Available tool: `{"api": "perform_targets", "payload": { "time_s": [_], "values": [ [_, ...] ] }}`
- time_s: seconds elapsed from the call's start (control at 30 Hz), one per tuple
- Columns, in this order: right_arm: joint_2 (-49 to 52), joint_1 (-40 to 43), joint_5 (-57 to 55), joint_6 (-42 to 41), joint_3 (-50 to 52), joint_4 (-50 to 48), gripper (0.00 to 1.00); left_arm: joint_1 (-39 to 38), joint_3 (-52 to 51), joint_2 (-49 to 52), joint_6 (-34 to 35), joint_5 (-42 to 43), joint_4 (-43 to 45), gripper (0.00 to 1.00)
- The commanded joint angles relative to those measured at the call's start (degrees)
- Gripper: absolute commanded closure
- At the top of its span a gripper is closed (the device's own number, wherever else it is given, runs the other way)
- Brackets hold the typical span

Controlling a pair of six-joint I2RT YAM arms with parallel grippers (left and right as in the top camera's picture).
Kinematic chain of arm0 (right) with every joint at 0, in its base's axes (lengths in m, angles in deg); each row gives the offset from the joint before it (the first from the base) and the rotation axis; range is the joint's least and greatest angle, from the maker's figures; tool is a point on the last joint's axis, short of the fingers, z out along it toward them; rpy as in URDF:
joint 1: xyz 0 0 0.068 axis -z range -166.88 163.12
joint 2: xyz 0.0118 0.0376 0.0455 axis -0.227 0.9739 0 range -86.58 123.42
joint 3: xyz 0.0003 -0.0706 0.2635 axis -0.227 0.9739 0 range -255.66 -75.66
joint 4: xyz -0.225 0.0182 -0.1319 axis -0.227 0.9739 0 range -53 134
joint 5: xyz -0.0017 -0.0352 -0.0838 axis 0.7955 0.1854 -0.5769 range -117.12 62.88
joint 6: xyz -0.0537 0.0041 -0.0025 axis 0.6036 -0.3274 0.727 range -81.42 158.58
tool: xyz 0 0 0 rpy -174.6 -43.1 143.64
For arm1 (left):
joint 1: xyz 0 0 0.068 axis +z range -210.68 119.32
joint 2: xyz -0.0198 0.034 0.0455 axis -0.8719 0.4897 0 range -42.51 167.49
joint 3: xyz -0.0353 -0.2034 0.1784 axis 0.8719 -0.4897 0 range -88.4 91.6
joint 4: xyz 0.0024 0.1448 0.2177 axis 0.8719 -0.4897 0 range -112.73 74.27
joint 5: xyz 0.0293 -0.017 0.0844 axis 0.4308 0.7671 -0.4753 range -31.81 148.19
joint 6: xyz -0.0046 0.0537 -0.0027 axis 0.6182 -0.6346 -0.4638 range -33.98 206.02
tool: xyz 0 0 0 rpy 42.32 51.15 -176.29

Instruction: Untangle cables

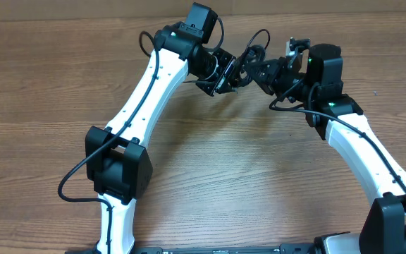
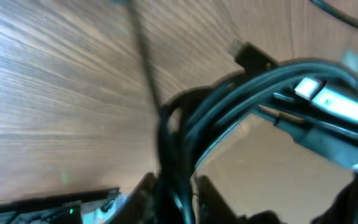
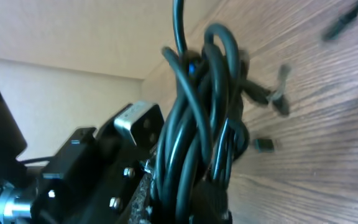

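Thin black flexible cables (image 1: 249, 58), knotted, are bridging the claws, long axis running claw to claw. Each claw is clamping one side: left gripper (image 1: 232, 73), right gripper (image 1: 261, 70).

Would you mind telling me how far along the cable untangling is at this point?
Done: nothing visible; the cables are one knotted bundle. In hand: the right gripper is clamped on the bundle, and the left gripper pinches it from the other side. Left: pulling every cord free and apart.
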Motion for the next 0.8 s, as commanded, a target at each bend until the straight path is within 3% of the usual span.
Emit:
{"api": "perform_targets", "payload": {
  "time_s": [0.0,0.1,0.23,0.27,0.33,0.4,0.47,0.5,0.63,0.77],
  "values": [
    [-0.2,0.2,-0.3,-0.6,-0.4,-0.6,0.96,0.7,0.8,1.4,1.4,-4.0,-0.6,0.96],
    [-0.2,0.2,0.6,-0.6,-0.4,-0.6,0.96,1.4,0.8,1.4,-0.8,-6.5,-0.3,0.96],
    [-0.2,0.2,0.9,1.3,-0.4,1.9,0.96,2.8,0.8,1.4,-12.1,-12.7,1.5,0.96],
    [-0.2,0.2,0.9,3.0,-0.4,2.8,0.90,3.1,0.8,1.4,-15.9,-14.4,1.9,0.96],
    [-0.2,0.3,0.9,7.7,-0.4,5.5,0.62,4.0,0.9,1.2,-25.4,-17.8,2.3,0.96],
    [-0.2,0.9,0.9,11.8,-0.4,9.4,0.27,5.1,0.9,1.1,-36.5,-19.8,2.2,0.96],
    [-0.2,2.0,0.9,15.8,-0.4,14.8,0.09,6.2,0.9,0.8,-50.9,-19.7,1.8,0.96],
    [-0.2,2.5,0.9,16.8,-0.4,16.7,0.04,6.6,0.9,0.6,-56.4,-19.7,1.1,0.96],
    [-0.2,5.9,1.2,21.7,-0.4,22.8,0.00,7.8,0.9,-0.1,-73.6,-19.5,-2.0,0.96],
    [-0.2,8.0,13.2,34.4,-0.4,23.1,0.00,7.3,0.9,-0.5,-90.8,-19.1,-6.3,0.96]
  ]
}}
